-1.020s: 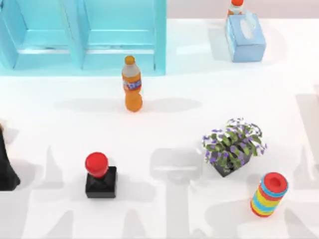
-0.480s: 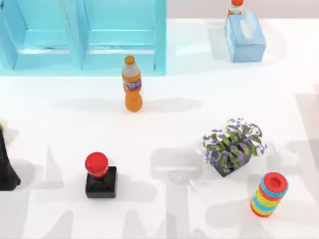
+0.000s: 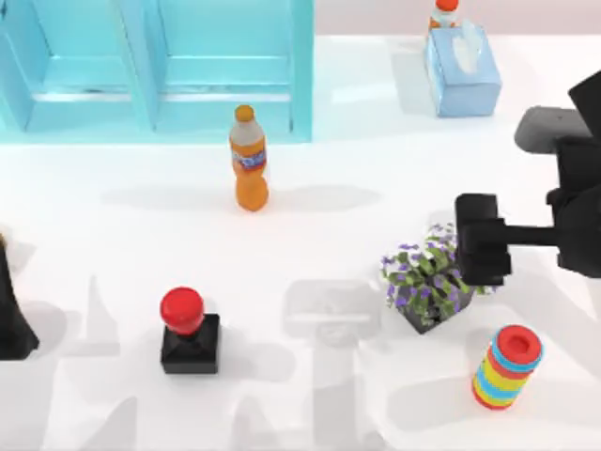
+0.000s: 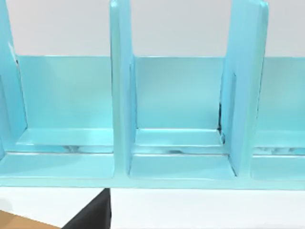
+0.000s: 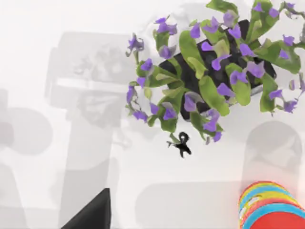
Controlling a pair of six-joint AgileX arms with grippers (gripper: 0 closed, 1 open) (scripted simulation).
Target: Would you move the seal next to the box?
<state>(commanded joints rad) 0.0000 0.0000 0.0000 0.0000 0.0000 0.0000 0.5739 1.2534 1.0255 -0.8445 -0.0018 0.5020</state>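
my right gripper hangs above the planter with purple flowers, at the right side – i cannot tell if its fingers are open or closed. the seal stands upright, near and left, well apart from it. my left arm, at the left edge, seems nearer to it. the box is far right – a long way across the table.

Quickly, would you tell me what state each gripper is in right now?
Left gripper: cannot be told, at the table's left edge.
Right gripper: cannot be told, above the planter, holding nothing visible.
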